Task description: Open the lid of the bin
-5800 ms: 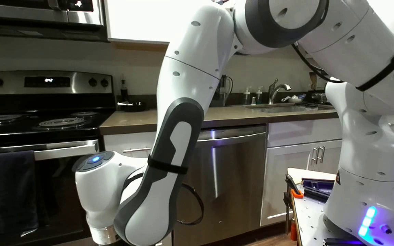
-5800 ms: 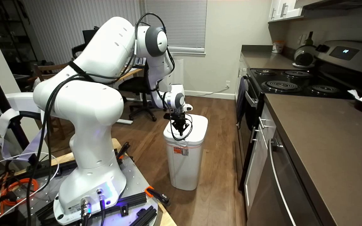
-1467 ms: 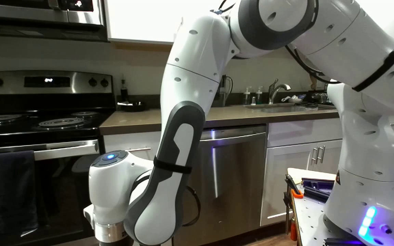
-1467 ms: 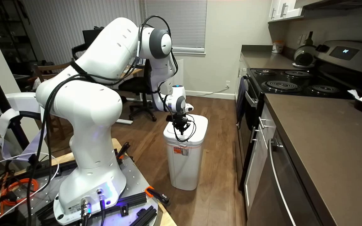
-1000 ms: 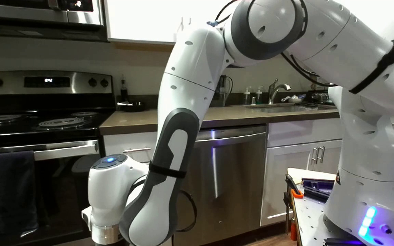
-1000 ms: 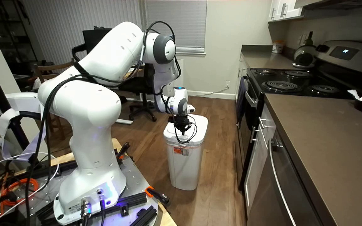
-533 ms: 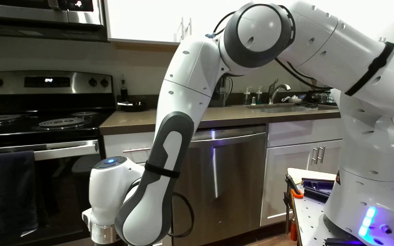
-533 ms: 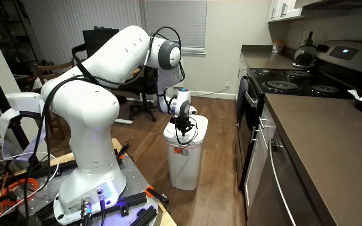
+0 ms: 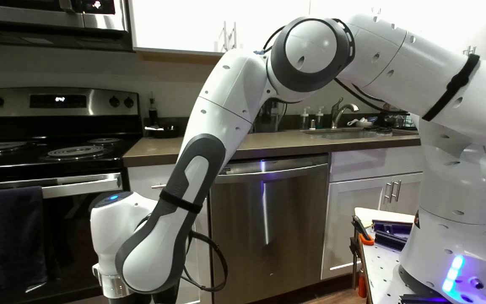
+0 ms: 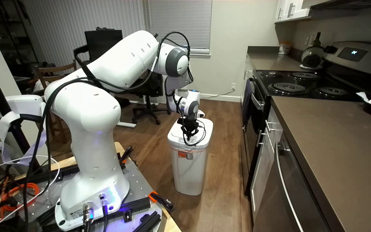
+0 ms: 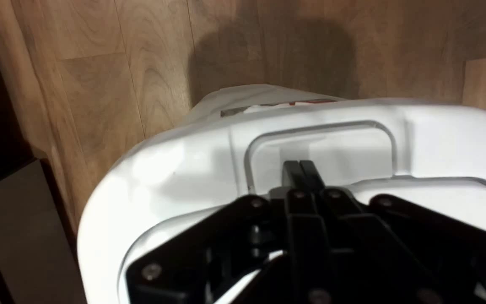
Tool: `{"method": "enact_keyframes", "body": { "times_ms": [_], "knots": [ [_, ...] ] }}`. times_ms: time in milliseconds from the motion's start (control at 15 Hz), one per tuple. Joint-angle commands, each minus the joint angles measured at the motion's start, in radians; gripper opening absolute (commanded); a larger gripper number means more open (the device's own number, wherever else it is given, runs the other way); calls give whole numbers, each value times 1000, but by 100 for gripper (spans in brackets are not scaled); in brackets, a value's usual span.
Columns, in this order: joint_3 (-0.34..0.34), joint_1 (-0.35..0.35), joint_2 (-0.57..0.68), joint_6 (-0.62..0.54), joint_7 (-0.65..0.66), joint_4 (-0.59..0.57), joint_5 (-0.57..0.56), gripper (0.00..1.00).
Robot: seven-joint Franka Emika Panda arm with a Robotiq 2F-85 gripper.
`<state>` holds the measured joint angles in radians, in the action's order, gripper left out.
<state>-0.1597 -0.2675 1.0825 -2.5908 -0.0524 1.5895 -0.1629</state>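
The white bin [image 10: 190,174] stands on the floor in an exterior view, with its white lid [image 10: 206,127] lying flat and closed on top. In the wrist view the lid [image 11: 175,181] fills the middle, with a rounded-rectangle panel [image 11: 352,152] at its front edge. My gripper [image 10: 188,138] points down over the front part of the lid. In the wrist view the gripper [image 11: 300,164] is shut, its fingertips together with nothing between them, over the panel. Whether the tips touch the panel cannot be told. The gripper hides part of the lid.
A cable loop [image 10: 201,138] hangs beside the gripper over the lid. The stove [image 10: 288,87] and counter [image 10: 333,135] run along one side. The robot's table [image 10: 140,180] stands nearer the camera, with a clamp [image 10: 163,200] at its edge. An office chair [image 10: 150,93] is behind.
The arm's elbow has come down and the gripper has shifted a little to the right over the lid's front part in an exterior view. The bin and its closed lid have not visibly moved.
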Motion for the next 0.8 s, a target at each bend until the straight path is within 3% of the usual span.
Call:
{"method": "enact_keyframes", "body": {
  "times_ms": [0, 267, 733],
  "knots": [
    [-3, -5, 26, 115, -25, -85, 19, 3],
    [-5, -7, 48, 163, -30, -139, 18, 2],
    [5, -34, 51, 115, -1, -124, 11, 3]
  ]
}}
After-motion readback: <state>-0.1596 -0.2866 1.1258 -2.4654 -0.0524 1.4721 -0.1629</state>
